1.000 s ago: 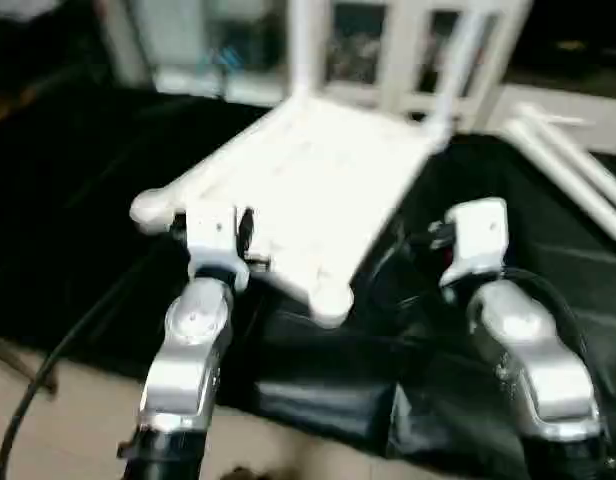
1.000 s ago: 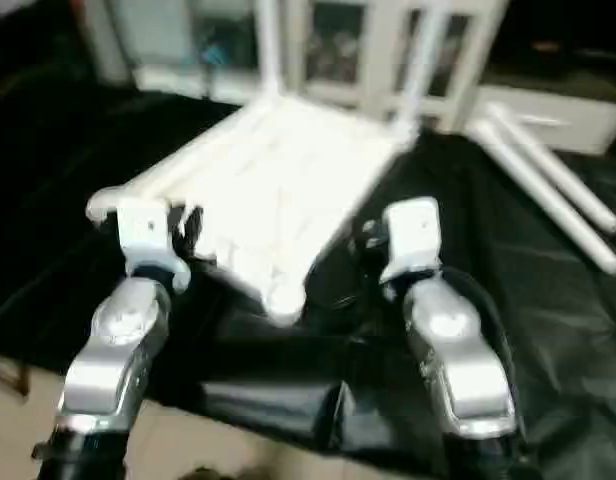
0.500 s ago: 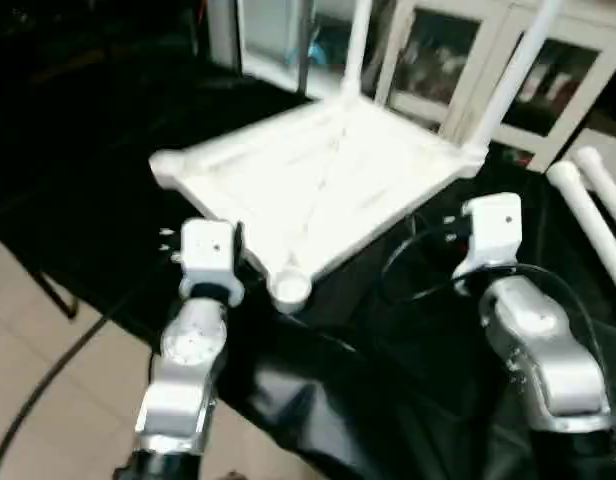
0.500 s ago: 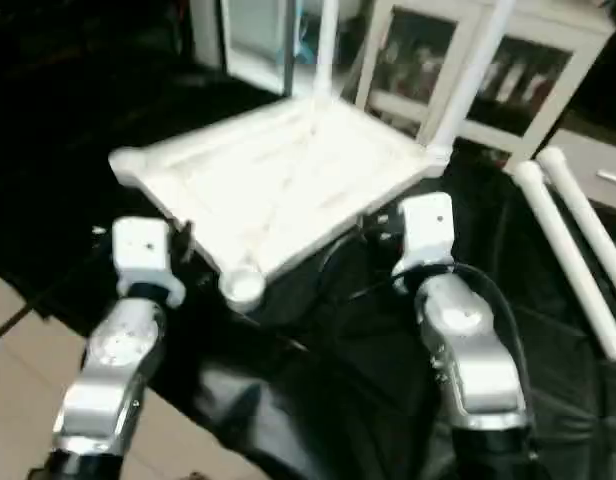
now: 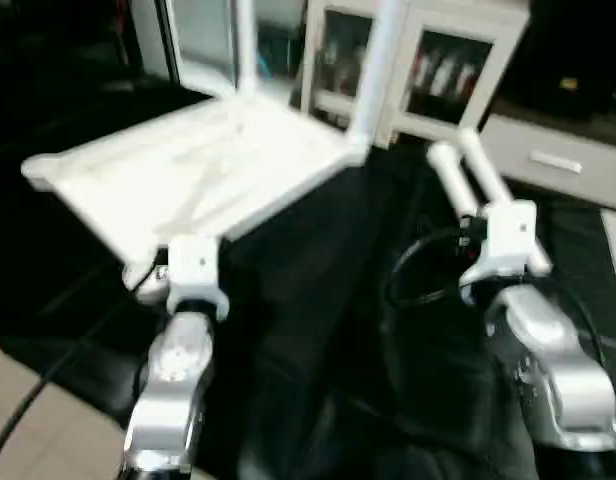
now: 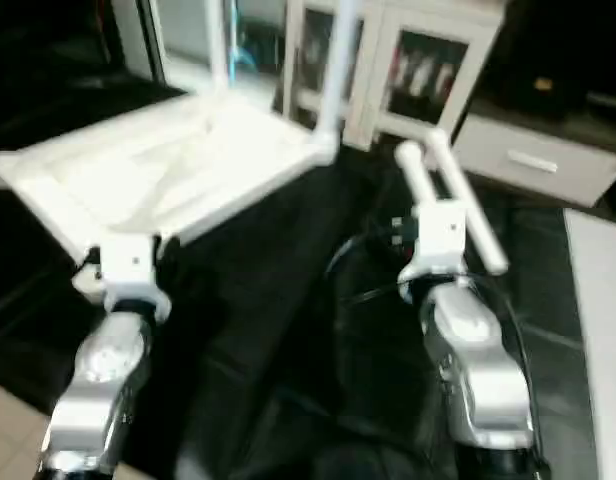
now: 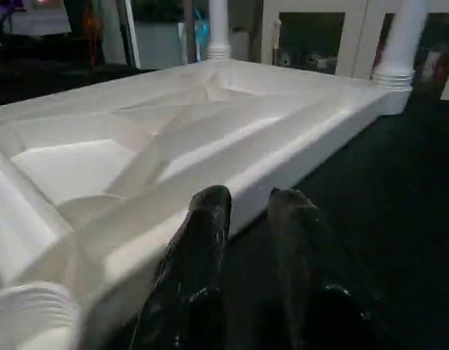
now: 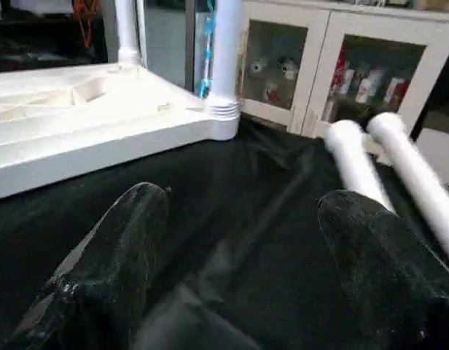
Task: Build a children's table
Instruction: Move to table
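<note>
The tabletop (image 5: 203, 170) and legs (image 8: 399, 171) look like smooth white plastic, lying on wrinkled, faintly shiny black cloth (image 6: 288, 330).

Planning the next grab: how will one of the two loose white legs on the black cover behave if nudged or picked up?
The loose legs are smooth round tubes lying flat on the black cover, so a sideways nudge would probably roll one. They look stiff and probably hollow, so light. Being long, one gripped near an end may sag from the fingers.

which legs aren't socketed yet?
The two loose legs lying side by side on the black cover, just ahead of the right gripper. The other two legs stand upright in the tabletop's far corner sockets.
</note>
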Controlling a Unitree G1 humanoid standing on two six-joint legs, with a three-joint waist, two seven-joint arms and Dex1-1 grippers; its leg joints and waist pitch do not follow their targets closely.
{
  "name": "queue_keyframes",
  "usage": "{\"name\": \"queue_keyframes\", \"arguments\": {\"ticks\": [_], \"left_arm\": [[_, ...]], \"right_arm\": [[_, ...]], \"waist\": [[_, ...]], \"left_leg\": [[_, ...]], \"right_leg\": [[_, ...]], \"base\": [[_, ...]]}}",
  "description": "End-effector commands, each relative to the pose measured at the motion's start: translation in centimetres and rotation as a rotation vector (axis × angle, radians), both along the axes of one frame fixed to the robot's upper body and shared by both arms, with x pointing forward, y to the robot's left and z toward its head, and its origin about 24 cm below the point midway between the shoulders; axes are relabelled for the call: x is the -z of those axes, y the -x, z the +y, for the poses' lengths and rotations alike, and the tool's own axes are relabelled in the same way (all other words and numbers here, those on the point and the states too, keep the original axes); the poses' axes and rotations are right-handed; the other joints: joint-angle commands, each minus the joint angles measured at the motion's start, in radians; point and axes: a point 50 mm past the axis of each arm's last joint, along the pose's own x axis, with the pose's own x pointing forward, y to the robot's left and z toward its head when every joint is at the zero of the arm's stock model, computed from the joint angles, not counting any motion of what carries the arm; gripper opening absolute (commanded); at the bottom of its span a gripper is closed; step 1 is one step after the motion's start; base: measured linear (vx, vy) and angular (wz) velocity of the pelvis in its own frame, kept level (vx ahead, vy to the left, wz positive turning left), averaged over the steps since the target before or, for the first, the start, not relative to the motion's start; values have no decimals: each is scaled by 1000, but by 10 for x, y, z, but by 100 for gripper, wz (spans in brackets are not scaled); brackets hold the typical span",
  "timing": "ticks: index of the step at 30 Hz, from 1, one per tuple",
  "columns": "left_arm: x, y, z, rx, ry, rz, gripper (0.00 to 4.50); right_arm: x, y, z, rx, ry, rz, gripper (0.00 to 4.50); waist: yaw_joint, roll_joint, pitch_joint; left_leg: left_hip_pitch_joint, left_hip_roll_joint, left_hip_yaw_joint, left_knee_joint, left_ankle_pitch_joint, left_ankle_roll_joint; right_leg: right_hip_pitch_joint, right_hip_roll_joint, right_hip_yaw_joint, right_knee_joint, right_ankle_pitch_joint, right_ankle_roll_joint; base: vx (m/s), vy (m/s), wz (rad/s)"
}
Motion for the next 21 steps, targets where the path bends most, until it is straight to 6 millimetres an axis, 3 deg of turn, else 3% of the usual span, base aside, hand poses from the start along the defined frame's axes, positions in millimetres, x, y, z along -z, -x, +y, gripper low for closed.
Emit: {"name": "queue_keyframes", "arguments": {"ticks": [1, 2, 3, 4, 5, 6, 7, 8, 11, 12, 13, 14, 15, 16, 17, 18, 19, 20, 21], "left_arm": [[-2, 2, -5, 40, 4, -13, 113], [-2, 2, -4, 38, 2, -12, 113], [-2, 3, -2, 34, -7, -11, 113], [-2, 4, 0, 30, -12, -10, 113], [-2, 5, 2, 27, -16, -10, 113], [-2, 7, 5, 28, -19, -9, 113], [-2, 8, 6, 36, -16, -7, 113], [-2, 9, 6, 64, -11, -3, 123], [-6, 12, 0, 203, -9, 2, 130], [-7, 12, -2, 246, -16, 0, 130], [-7, 12, -2, 246, -16, 0, 130], [-9, 13, -4, 299, -26, -2, 130], [-11, 13, -7, 381, -28, -2, 130], [-13, 13, -10, 434, -28, -1, 130], [-16, 13, -12, 505, -30, 1, 130], [-20, 13, -14, 573, -36, 1, 130], [-21, 13, -14, 576, -36, 1, 130], [-23, 13, -15, 600, -39, -4, 130], [-25, 13, -15, 612, -40, -7, 130]], "right_arm": [[0, 4, -2, 7, -7, 14, 364], [1, 4, -1, 7, -7, 14, 364], [1, 4, 0, 5, -15, 18, 364], [1, 4, 1, 3, -22, 20, 364], [1, 4, 2, 2, -25, 21, 364], [0, 3, 5, -4, -32, 23, 364], [-1, 2, 6, -7, -32, 21, 364], [-2, 0, 5, -5, -36, 26, 380], [-3, -13, -7, 59, -5, 51, 407], [-5, -17, -10, 75, 1, 52, 407], [-5, -17, -10, 75, 1, 52, 426], [-6, -23, -15, 98, 33, 60, 435], [-6, -33, -25, 128, 71, 80, 441], [-7, -40, -32, 150, 97, 94, 446], [-10, -50, -41, 177, 122, 104, 446], [-15, -61, -51, 208, 139, 101, 446], [-15, -62, -52, 210, 139, 100, 446], [-19, -66, -56, 226, 146, 90, 446], [-21, -69, -58, 235, 150, 84, 446]], "waist": [[14, -28, -63], [21, -51, -57], [58, -46, -40], [56, -40, -36], [55, -45, -32], [53, -39, -31], [49, -32, -25], [49, -33, -24], [48, -15, -22], [47, -11, -19], [47, -5, -16], [48, 9, -18], [52, 15, -18], [49, 7, -18], [59, 22, -23], [54, 12, -21], [57, 12, -21], [62, 21, -21], [61, 19, -23]], "left_leg": [[-5, -1, -23, -52, 299, 295], [-42, -20, -8, -49, 216, 231], [-16, -5, -5, -68, 85, 77], [-21, -1, -7, -104, 51, -3], [-21, 0, -3, -112, 41, -27], [-17, 9, -3, -132, 31, -52], [-16, 17, 2, -146, 6, -77], [-15, 22, 2, -154, -11, -86], [1, 41, 1, -181, -91, -124], [3, 45, 1, -185, -107, -128], [16, 54, 1, -190, -149, -132], [17, 56, 0, -192, -147, -136], [20, 57, 3, -194, -152, -142], [19, 54, 8, -195, -158, -148], [27, 55, 9, -193, -149, -153], [25, 49, 19, -187, -131, -147], [22, 49, 27, -185, -114, -138], [19, 52, 31, -185, -82, -133], [15, 51, 32, -184, -66, -130]], "right_leg": [[61, -69, 77, -129, 129, -3], [91, -108, 101, -158, 108, 56], [60, -106, 97, -195, -173, 153], [77, -81, 83, -196, -363, 208], [72, -69, 80, -206, -417, 224], [66, -56, 77, -203, -426, 200], [62, -41, 68, -203, -406, 152], [63, -36, 64, -200, -397, 127], [55, -15, 52, -191, -329, 4], [54, -13, 51, -189, -312, -16], [51, -13, 48, -190, -286, -55], [55, -15, 49, -187, -246, -74], [56, -14, 48, -184, -195, -104], [61, -12, 45, -179, -172, -130], [60, -16, 45, -176, -142, -141], [58, -13, 46, -176, -93, -166], [63, -16, 50, -176, -76, -177], [66, -20, 51, -174, -39, -186], [73, -20, 50, -171, -25, -188]], "base": [[-103, -255, -16], [-103, -255, -16], [-102, -272, -16], [-87, -227, -7], [-87, -227, -7], [-77, -167, -1], [-66, -118, 0], [-66, -118, 0], [-59, -34, 1], [-53, 17, 3], [0, 0, 0], [0, 0, 0], [0, 0, 0], [-20, 50, 3], [-20, 50, 3], [0, 0, 0], [0, 0, 0], [0, 0, 0], [0, 0, 0]]}}
